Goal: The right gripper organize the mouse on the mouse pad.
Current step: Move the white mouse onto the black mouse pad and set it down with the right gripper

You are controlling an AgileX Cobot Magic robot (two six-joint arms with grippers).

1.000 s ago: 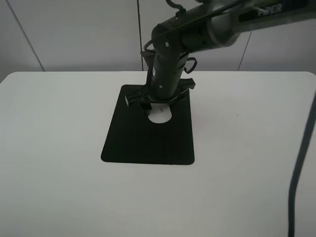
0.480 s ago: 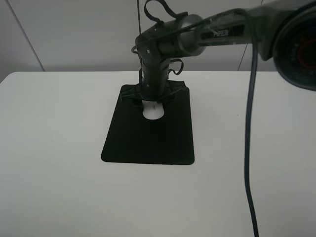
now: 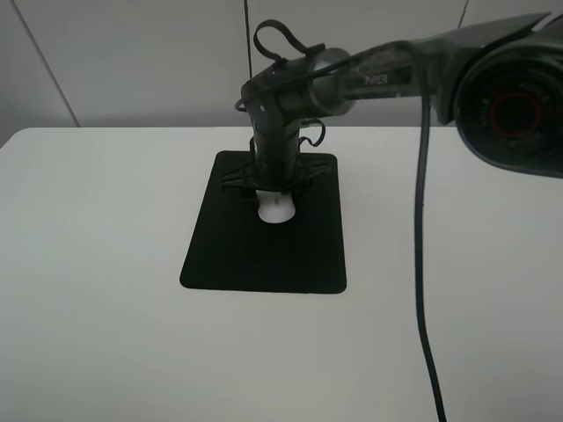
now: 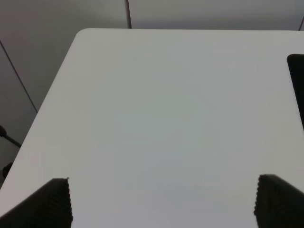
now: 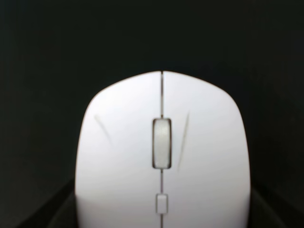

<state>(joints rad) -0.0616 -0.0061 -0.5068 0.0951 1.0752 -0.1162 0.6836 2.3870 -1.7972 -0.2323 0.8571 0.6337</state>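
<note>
We see the right gripper (image 3: 274, 195) set down over the mouse (image 3: 275, 210), its fingers (image 5: 54, 216) flanking the mouse's sides. Whether they grip it, we cannot tell. The mouse lies on the mouse pad (image 3: 255, 255) near the far edge, midway across.

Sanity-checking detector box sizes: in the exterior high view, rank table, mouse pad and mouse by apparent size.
Largest to smallest:
1. table
2. mouse pad
3. mouse
The gaps are wide, with no near ties.

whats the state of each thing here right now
mouse: right way up, lying on the mouse pad
mouse pad: flat on the table
right gripper: low over the mouse, grip unclear
left gripper: open, empty
</note>
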